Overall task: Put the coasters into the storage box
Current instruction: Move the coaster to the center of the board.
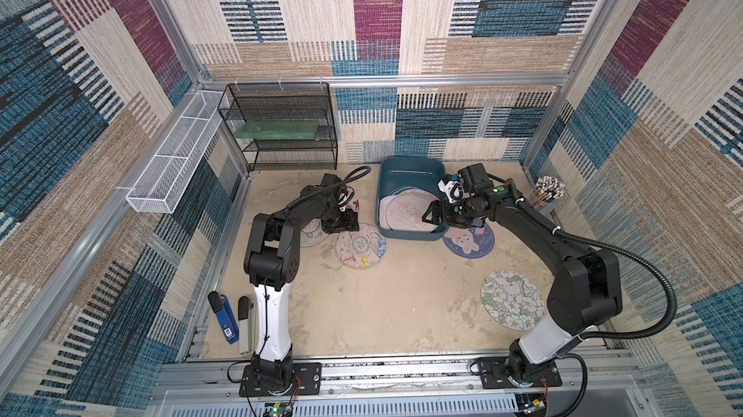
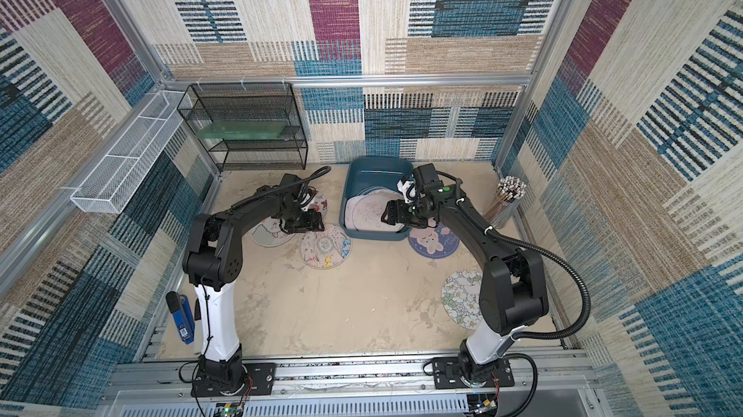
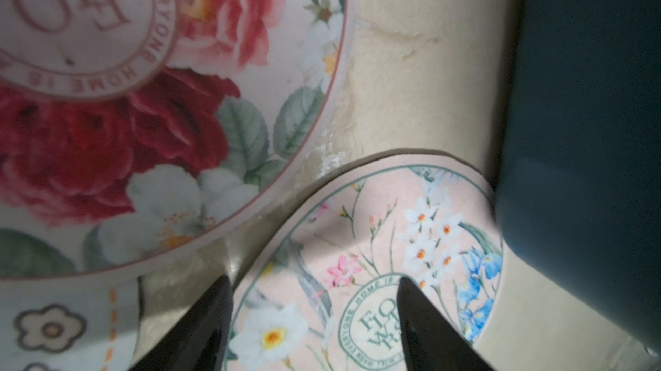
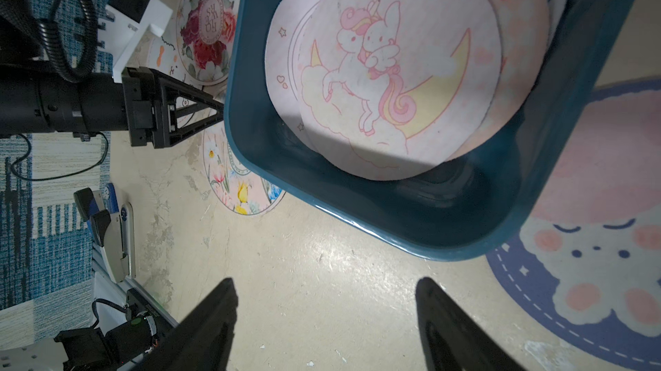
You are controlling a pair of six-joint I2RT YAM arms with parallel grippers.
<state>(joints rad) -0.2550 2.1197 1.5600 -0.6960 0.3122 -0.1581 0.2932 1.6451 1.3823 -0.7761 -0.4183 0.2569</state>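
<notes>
Bimanual tabletop robot, midway through clearing coasters: the dark teal rectangular plastic storage box (image 1: 410,177) at the back of the beige surface (image 1: 402,306) already holds several round mats, topped by a pale pink unicorn-and-moon coaster (image 4: 386,65). The right gripper (image 4: 326,281) hangs over the box's near end, jaws spread and empty. The left gripper (image 3: 314,279), also spread and holding nothing, sits low over a pale pink round coaster printed with wildflowers (image 3: 375,244), which lies just beside the box's outer wall. At least four more mats remain outside: a red-rose coaster (image 3: 107,118) and a pastel one with a cartoon flower (image 3: 53,330) near the left arm, a navy-blue sleeping-bunny coaster (image 1: 468,244) against the box's other side, and a white-and-green flowered coaster (image 1: 511,300) well apart, nearer the right arm's base. The step in hand looks like the pick-up of the wildflower coaster; that likely calls for working a fingertip under its thin edge before closing, then lifting clear of the box wall.
</notes>
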